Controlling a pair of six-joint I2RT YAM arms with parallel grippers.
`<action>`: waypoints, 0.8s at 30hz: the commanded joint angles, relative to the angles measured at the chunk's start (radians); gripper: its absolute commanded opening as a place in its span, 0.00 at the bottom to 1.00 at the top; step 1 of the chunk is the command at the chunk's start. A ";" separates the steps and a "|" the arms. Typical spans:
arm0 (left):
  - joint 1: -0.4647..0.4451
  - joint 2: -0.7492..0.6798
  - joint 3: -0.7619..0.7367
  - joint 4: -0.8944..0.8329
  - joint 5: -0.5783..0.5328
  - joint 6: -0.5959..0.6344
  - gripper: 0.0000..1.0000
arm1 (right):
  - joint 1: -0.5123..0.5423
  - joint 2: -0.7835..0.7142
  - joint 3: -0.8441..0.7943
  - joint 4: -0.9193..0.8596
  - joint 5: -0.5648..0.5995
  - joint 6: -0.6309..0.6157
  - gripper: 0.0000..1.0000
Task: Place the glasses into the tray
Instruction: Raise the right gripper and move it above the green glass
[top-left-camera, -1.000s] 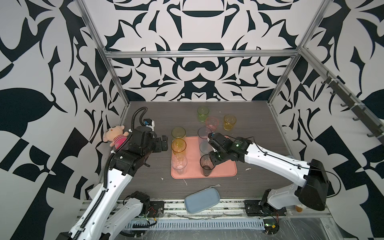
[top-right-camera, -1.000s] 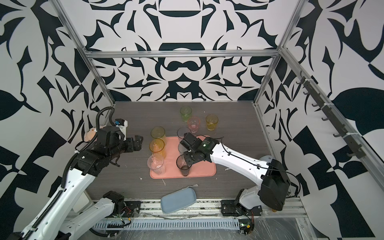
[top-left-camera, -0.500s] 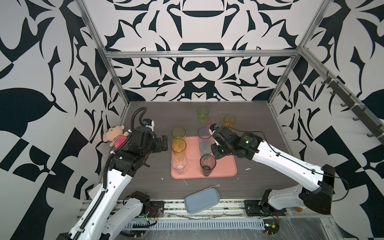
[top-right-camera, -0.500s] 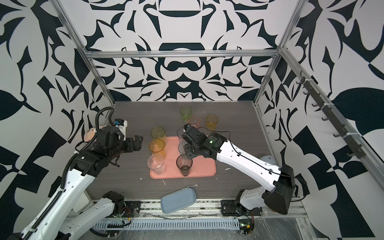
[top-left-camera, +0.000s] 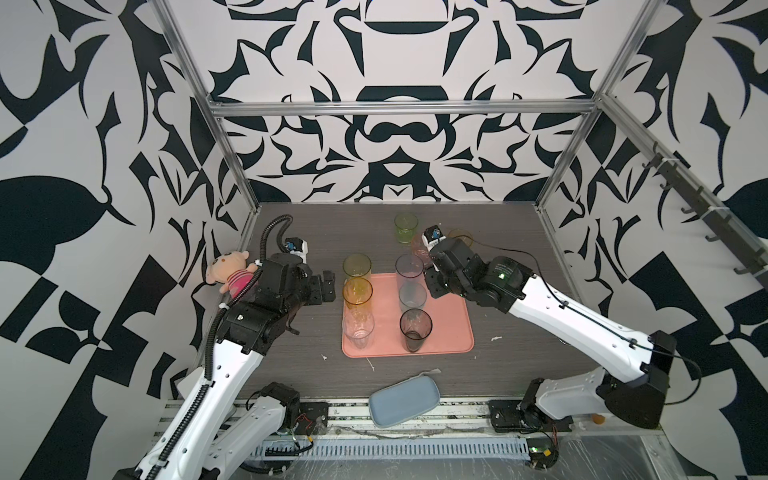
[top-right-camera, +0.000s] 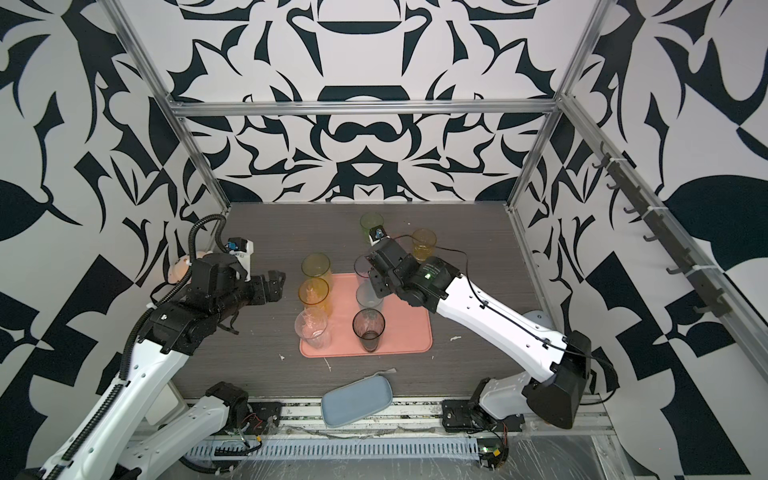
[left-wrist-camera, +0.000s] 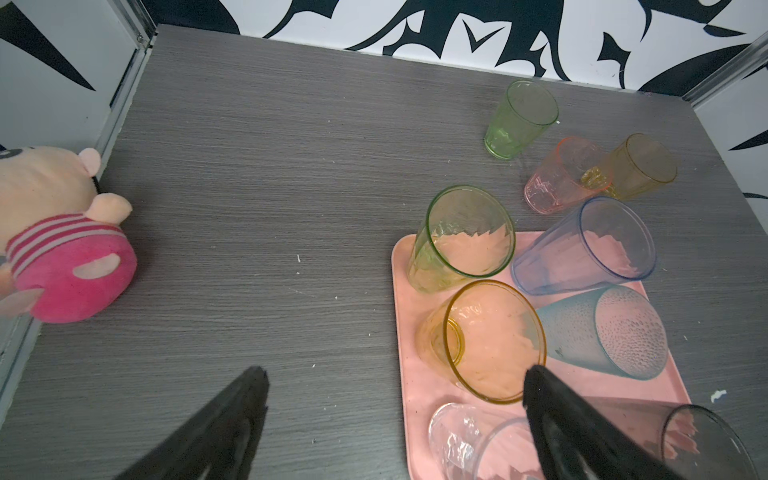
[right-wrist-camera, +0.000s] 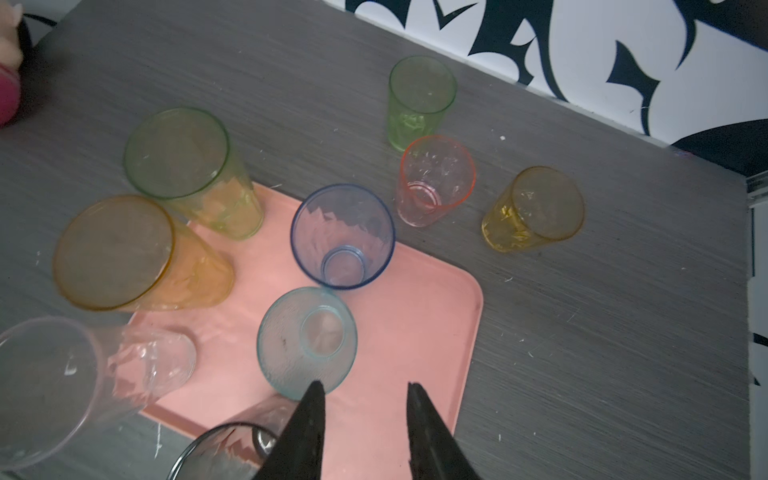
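Left gripper (left-wrist-camera: 397, 370) wide apart beside the tray (top-left-camera: 451, 324), right gripper (right-wrist-camera: 365, 385) partly apart and seemingly empty above it

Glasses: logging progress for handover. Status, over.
Left hand open, empty, beside tray. Right hand open, empty, above tray. Short green glass, pink glass, yellow glass on table, outside tray. Blue glass stands close to right hand's route.
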 joint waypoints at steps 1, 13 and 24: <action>0.001 -0.009 -0.017 0.007 -0.006 -0.010 0.99 | -0.069 0.018 0.045 0.086 0.050 -0.044 0.37; 0.000 0.010 -0.011 0.003 -0.041 -0.003 0.99 | -0.325 0.151 0.073 0.234 -0.116 -0.113 0.48; 0.001 0.029 -0.009 0.000 -0.064 0.001 1.00 | -0.414 0.366 0.253 0.220 -0.217 -0.108 0.57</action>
